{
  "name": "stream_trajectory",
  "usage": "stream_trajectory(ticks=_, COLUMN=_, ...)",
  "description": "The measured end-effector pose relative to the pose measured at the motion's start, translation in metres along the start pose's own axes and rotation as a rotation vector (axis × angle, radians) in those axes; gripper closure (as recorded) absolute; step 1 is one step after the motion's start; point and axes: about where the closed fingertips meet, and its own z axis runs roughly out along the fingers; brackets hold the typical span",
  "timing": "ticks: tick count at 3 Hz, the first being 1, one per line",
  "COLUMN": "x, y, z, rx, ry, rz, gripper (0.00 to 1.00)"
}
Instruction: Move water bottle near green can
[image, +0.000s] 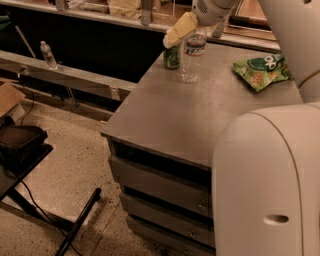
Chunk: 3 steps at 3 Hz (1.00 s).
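Camera view: the pale yellow-tipped robot gripper (181, 30) is seen at the far side of the grey metal-topped drawer cabinet (200, 115). It hangs just above the small green drink can w/ silver rim (172, 56) and at the neck of the clear ribbed plastic water bottle w/ red-white label (192, 57). The gripper is spread, not pinching the bottle. The bottle is stood upright just beside the can; touching or apart is not clear. A flat green snack bag (261, 70) is left well apart. Task is judged approx. done: placement achieved, only arm pull-back prob. left.
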Motion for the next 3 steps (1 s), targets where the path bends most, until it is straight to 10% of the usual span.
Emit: stream_trajectory(ticks=3, x=-0.028, y=-0.039, z=-0.151, rx=0.032, ry=-0.473, rz=-0.098, gripper=0.00)
